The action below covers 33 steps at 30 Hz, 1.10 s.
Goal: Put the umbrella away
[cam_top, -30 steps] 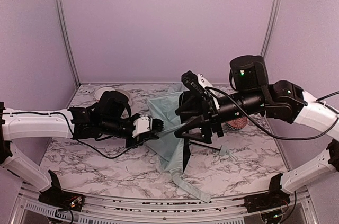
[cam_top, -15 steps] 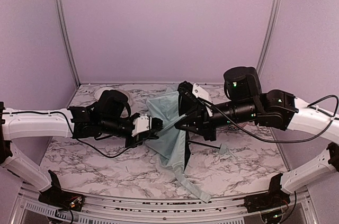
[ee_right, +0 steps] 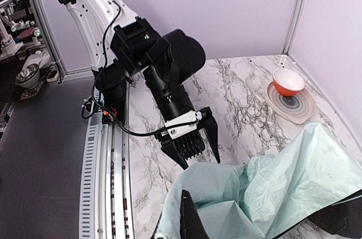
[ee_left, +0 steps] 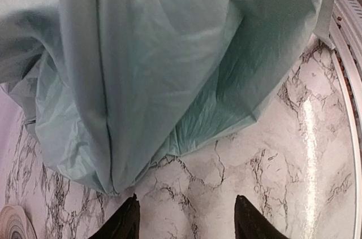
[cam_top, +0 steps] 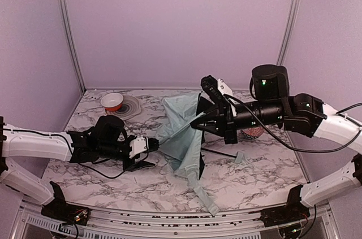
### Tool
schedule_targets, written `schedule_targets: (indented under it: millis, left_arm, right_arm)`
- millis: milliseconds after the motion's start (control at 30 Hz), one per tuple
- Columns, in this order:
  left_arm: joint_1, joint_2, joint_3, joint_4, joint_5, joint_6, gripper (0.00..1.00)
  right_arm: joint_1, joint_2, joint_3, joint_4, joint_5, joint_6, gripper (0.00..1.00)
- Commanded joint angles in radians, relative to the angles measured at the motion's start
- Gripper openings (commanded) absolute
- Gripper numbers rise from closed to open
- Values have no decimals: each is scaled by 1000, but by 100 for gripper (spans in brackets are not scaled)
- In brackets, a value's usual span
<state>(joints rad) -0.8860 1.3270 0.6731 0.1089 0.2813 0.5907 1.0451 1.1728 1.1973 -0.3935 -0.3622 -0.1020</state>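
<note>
Top view first: your right gripper (cam_top: 197,125) is clamped down on a fold of the mint-green umbrella (cam_top: 180,137). It's holding that bit of cloth up off the marble table (cam_top: 85,177), and the rest sags down and trails toward the near edge. The black shaft (cam_top: 218,153) lies on the table under the right arm. Your left gripper (cam_top: 150,152) sits low, just beside the cloth on its left, jaws apart and empty. Count-wise you've got one umbrella, one orange bowl (cam_top: 112,101) on one round plate (cam_top: 131,107) at the back left, and one pink lump (cam_top: 253,133) peeking out behind the right arm. In the left wrist view the two black fingertips (ee_left: 129,222) stand apart with only bare marble between them, and the cloth hangs just ahead. The right wrist view looks straight at the left gripper, fingers spread with nothing in them, just past the cloth's edge. The same bowl and plate are in the far corner. You can't really see the right gripper's own pinch from here, it's buried in cloth.
</note>
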Motion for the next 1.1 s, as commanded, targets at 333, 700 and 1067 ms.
schedule_targets:
  millis: [333, 700, 1067]
  left_arm:
    - [29, 19, -31, 282, -16, -41, 54]
    - [36, 113, 7, 280, 231, -99, 62]
    - [49, 205, 8, 329, 204, -192, 48]
  right_arm:
    - [-93, 5, 180, -75, -262, 4, 0]
    - [-100, 12, 113, 17, -185, -8, 0]
    - [-102, 146, -120, 202, -149, -92, 0]
